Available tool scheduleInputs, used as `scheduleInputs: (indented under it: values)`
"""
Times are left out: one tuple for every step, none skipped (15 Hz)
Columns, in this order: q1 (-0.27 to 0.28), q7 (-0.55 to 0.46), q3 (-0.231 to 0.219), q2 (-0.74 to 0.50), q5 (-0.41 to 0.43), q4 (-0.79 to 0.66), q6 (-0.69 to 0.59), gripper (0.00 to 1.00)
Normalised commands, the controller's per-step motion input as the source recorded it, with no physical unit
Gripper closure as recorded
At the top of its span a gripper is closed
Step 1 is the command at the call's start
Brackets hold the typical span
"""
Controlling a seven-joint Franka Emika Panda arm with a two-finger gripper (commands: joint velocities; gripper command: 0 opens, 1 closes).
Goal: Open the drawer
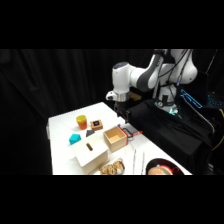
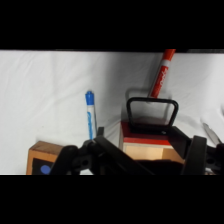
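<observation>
A white table (image 1: 62, 150) stands against black. The drawer (image 1: 116, 138) looks shut, the gripper (image 1: 121, 111) above its handle (image 2: 151, 114). Finger spread: fully open; a misjudged descent could knock it.

Blue marker (image 2: 90, 116) beside red marker (image 2: 163, 73) — orange block (image 2: 46, 159) near.

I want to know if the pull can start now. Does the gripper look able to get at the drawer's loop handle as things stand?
Probably yes. In the wrist view the dark loop handle stands upright just ahead of the gripper, uncovered. The blue marker lies to the side and the red marker right at the handle's outer end, off the drawer.
</observation>
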Motion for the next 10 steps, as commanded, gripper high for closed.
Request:
scheduleInputs:
  values:
    - [-0.013, 0.03, 0.022, -0.29, 0.092, 0.16, -0.47, 0.00]
    - [-0.017, 0.06, 0.023, -0.27, 0.059, 0.17, -0.45, 0.00]
    - [-0.017, 0.05, 0.022, -0.25, 0.067, 0.18, -0.44, 0.00]
    - [-0.019, 0.05, 0.022, -0.23, 0.061, 0.18, -0.42, 0.00]
    - [-0.019, 0.04, 0.020, -0.21, 0.074, 0.18, -0.39, 0.00]
    - [-0.023, 0.06, 0.020, -0.19, 0.059, 0.18, -0.38, 0.00]
    - [-0.022, 0.03, 0.015, -0.17, 0.085, 0.18, -0.35, 0.00]
    - [-0.023, 0.02, 0.012, -0.16, 0.101, 0.17, -0.33, 0.00]
    - [-0.018, -0.01, 0.004, -0.14, 0.162, 0.18, -0.35, 0.00]
    - [-0.018, 0.00, 0.004, -0.12, 0.171, 0.18, -0.35, 0.00]
